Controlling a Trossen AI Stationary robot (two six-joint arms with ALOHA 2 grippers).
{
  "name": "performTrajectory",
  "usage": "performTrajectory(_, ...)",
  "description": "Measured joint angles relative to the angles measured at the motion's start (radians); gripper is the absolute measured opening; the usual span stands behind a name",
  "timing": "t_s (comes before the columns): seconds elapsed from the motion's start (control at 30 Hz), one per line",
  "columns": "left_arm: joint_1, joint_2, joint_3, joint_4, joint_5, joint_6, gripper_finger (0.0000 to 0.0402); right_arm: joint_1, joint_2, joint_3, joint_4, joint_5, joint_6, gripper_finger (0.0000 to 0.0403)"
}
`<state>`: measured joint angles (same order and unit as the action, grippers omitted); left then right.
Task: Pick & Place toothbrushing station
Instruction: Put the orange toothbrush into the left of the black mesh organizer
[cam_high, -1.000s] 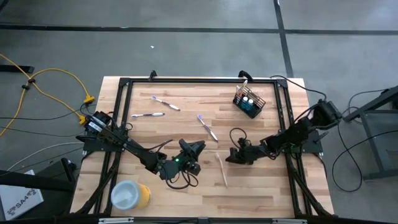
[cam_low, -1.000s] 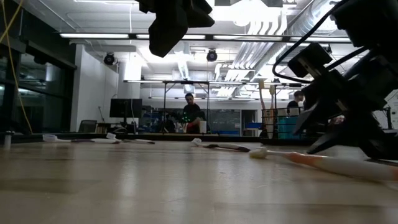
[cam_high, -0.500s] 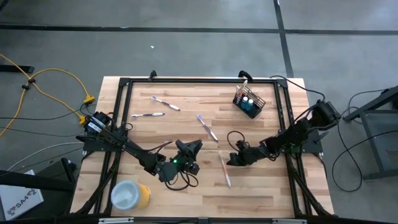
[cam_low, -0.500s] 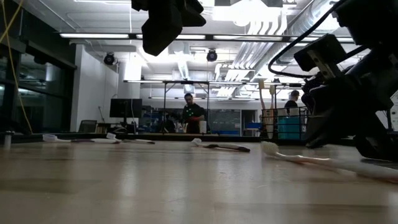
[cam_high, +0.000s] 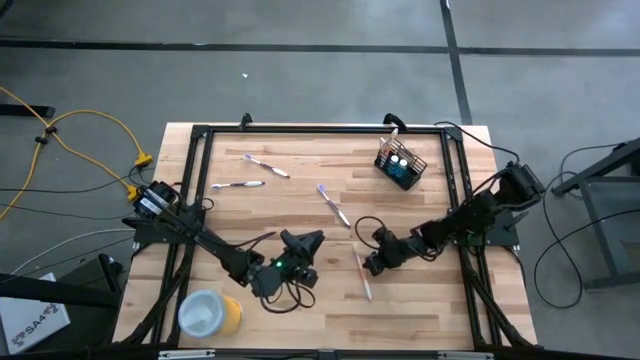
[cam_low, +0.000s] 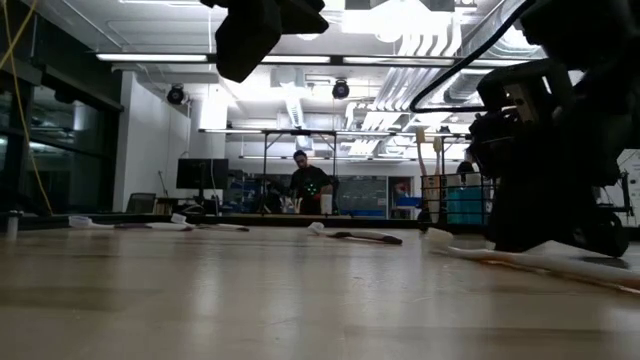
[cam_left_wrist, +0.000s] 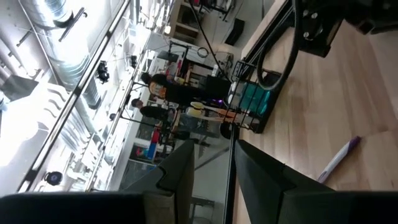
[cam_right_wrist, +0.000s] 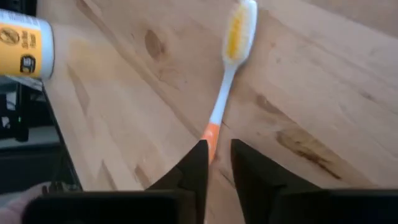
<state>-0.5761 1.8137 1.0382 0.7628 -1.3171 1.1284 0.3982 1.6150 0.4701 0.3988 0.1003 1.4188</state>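
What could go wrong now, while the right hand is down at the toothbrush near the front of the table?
1. The right hand sits near the middle of the toothbrush, so the long handle end may swing or slip out when lifted.
2. The fingers are close to the table and may scrape the wood.
3. The left hand hovers close by; the arms might collide.

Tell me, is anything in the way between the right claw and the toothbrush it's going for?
No. The right claw is right over the toothbrush, whose handle runs between its fingers. Only bare table surrounds it.
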Motion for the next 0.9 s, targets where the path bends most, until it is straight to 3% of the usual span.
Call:
performTrajectory(0.23,-0.005,0.000,0.000,0.000,-0.001,-0.001,0.0110,-0.027,-0.001,0.002,0.007,-0.083,-0.026,0.0134)
performTrajectory(0.4,-0.004,0.000,0.000,0.000,-0.001,-0.002,0.0110,-0.045,-0.003,0.003,0.013,-0.143,-0.063,0.0160)
performTrajectory(0.6,-0.004,0.000,0.000,0.000,-0.001,-0.004,0.0110,-0.069,-0.012,0.003,0.026,-0.248,-0.145,0.0154)
performTrajectory(0.9,-0.004,0.000,0.000,0.001,-0.001,0.000,0.0110,-0.099,-0.012,0.003,0.002,-0.323,-0.225,0.0128)
